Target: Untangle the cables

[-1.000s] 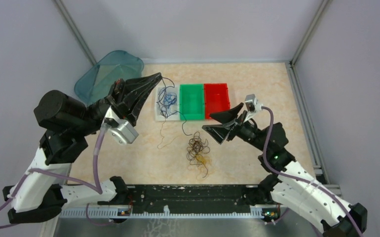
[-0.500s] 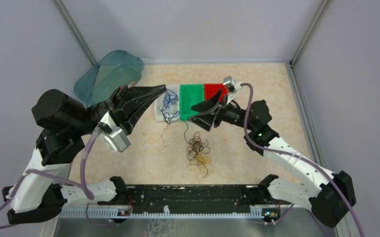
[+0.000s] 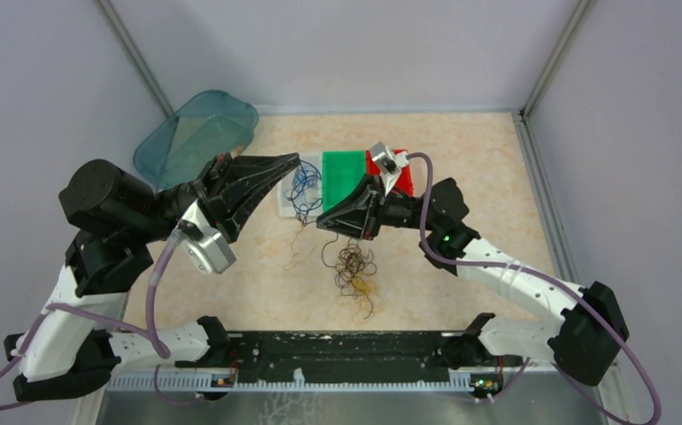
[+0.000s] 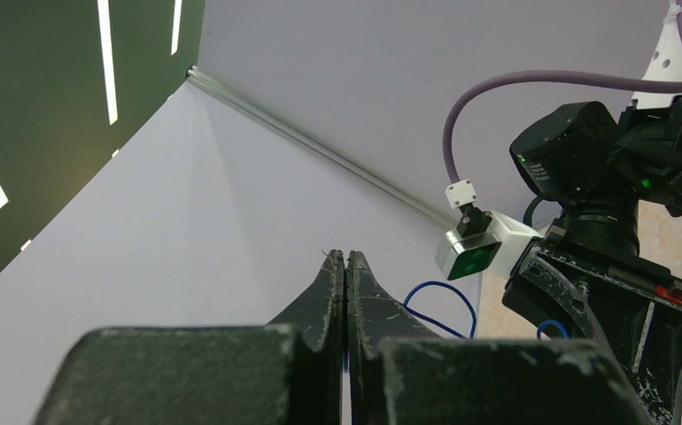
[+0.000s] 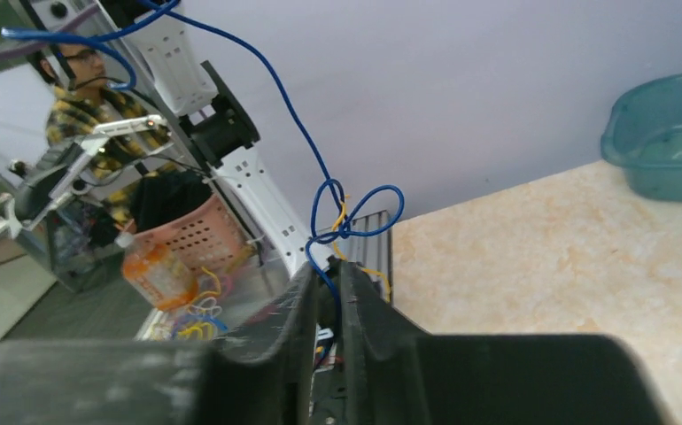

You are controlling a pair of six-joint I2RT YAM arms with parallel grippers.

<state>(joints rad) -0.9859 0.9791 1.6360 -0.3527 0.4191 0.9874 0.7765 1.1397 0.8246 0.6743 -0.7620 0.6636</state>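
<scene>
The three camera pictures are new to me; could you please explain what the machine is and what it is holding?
These are two robot arms bolted at the near edge of a table, each ending in a two-finger gripper. The wide picture looks down from above; the other two come from cameras on the wrists, their own fingers in front. On it lie a dark tangle of thin cables, a clear tray, a green tray and a red tray in a row, and a teal tub far left. The left gripper and the right gripper each pinch a blue cable.
</scene>
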